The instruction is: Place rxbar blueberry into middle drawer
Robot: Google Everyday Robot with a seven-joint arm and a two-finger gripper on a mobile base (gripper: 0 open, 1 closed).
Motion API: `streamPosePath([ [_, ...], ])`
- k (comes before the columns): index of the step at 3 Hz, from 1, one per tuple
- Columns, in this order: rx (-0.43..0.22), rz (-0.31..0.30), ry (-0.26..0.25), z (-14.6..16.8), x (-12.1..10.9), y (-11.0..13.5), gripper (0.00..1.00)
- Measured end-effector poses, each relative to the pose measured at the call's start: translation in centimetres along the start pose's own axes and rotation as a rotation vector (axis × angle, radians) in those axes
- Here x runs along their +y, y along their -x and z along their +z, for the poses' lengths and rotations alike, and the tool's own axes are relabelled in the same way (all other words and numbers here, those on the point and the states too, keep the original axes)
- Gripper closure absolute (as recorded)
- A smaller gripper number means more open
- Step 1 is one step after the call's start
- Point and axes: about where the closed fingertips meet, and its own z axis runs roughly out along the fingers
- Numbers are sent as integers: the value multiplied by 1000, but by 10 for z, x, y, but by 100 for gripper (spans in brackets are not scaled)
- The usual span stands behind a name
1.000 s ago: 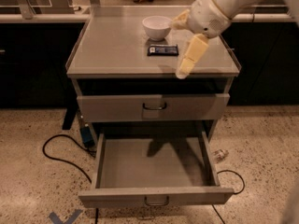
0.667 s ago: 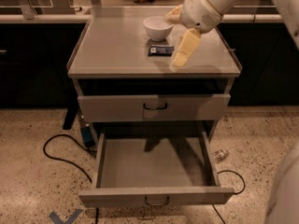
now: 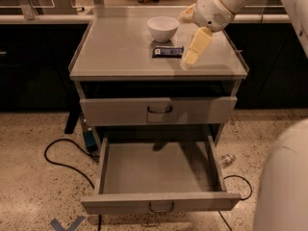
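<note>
The rxbar blueberry, a flat dark blue bar, lies on the grey cabinet top just in front of a white bowl. My gripper hangs tilted over the cabinet top, just right of the bar, with its tip close beside the bar's right end. It holds nothing that I can see. The middle drawer is pulled wide open below, and its grey inside is bare. Its small dark handle sits at front centre.
The white bowl stands behind the bar. The upper drawer front is shut. Black cables and a small blue thing lie on the speckled floor to the left. A pale robot body part fills the lower right.
My gripper has shifted a little back, staying just right of the bar. The bar, bowl and drawers have not moved.
</note>
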Motion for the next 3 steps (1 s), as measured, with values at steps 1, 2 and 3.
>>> streamPosePath([
  [1,55,118,32,24,-30,-48,0],
  [2,98,157,6,33,-50,-82,0],
  [3,97,157,6,33,-50,-82,0],
])
